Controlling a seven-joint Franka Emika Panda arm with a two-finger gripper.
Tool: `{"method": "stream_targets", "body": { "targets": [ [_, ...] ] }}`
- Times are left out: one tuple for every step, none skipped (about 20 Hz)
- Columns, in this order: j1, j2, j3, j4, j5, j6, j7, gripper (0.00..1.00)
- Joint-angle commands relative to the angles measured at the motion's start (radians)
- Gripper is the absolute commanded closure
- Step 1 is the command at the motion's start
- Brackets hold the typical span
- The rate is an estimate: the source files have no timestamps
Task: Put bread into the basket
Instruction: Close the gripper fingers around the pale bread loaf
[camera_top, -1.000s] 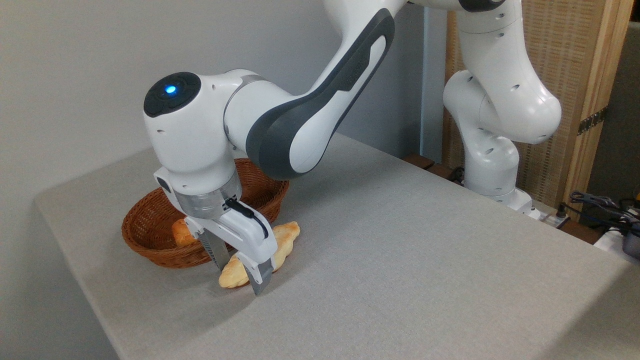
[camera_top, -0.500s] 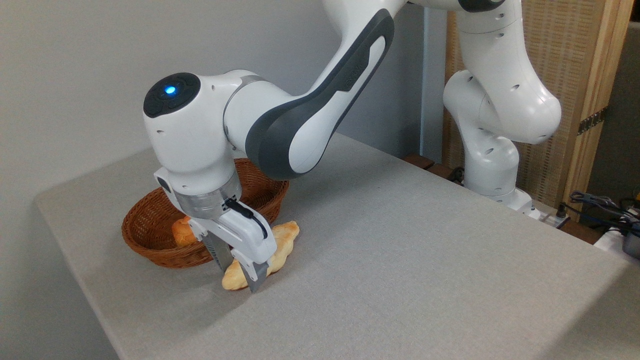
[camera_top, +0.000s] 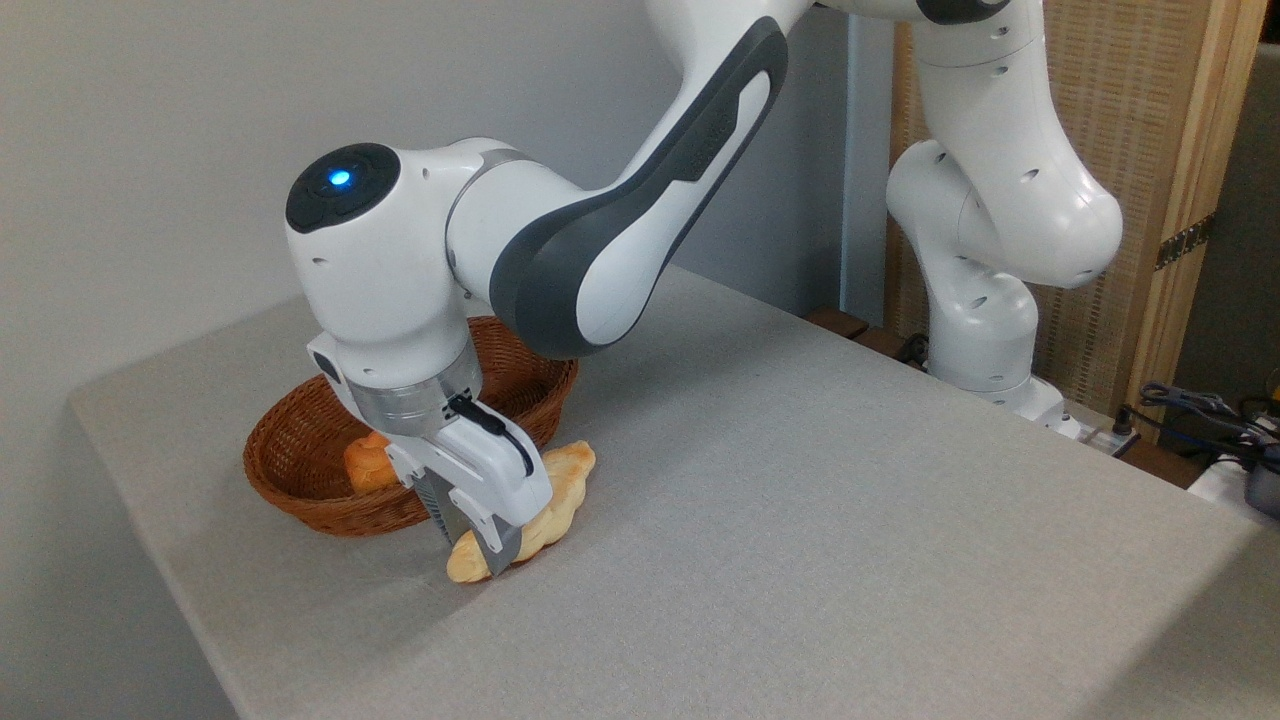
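At the near left corner of the grey worktop, just in front of the basket, the gripper stands low over the bread, and its fingers have drawn together since a second ago: then they stood apart on either side of the loaf, and now they are clamped across its nearer half, with the pale tapered tip poking out below them. The loaf has also shifted a little, its far end sitting slightly further left than it did. I judge from this that the grasp is just made and the lift is the step in hand; the bread lies on the worktop beside the basket's rim, so nothing of the placing is done yet. The grip falls toward one end and not the middle, so the long far end may sag or swing once it is raised, and the basket's thick rim stands close on the way in. Inside the basket a darker orange-brown bun shows only in part, hidden behind the gripper body, and the arm's bulky wrist covers much of the basket's back wall. I cannot tell how deep the fingers press into the loaf, nor whether its underside has already left the surface.
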Motion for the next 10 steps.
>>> {"method": "stream_targets", "body": {
  "targets": [
    [0.004,-0.023,0.0,-0.002,0.011,-0.012,0.019,0.69],
    [0.004,-0.024,0.0,-0.001,0.011,-0.012,0.019,0.71],
    [0.006,-0.027,0.0,-0.001,0.012,-0.012,0.019,0.71],
    [0.006,-0.029,0.0,-0.001,0.012,-0.012,0.019,0.71],
    [0.006,-0.029,0.0,-0.001,0.012,-0.012,0.019,0.71],
    [0.006,-0.031,0.0,-0.001,0.012,-0.012,0.019,0.71],
    [0.006,-0.031,0.0,-0.001,0.012,-0.012,0.019,0.71],
    [0.006,-0.031,0.0,-0.001,0.012,-0.012,0.019,0.71],
    [0.006,-0.032,0.0,-0.001,0.012,-0.012,0.019,0.71],
    [0.006,-0.04,0.002,-0.001,0.012,-0.012,0.018,0.71]
  ]
}}
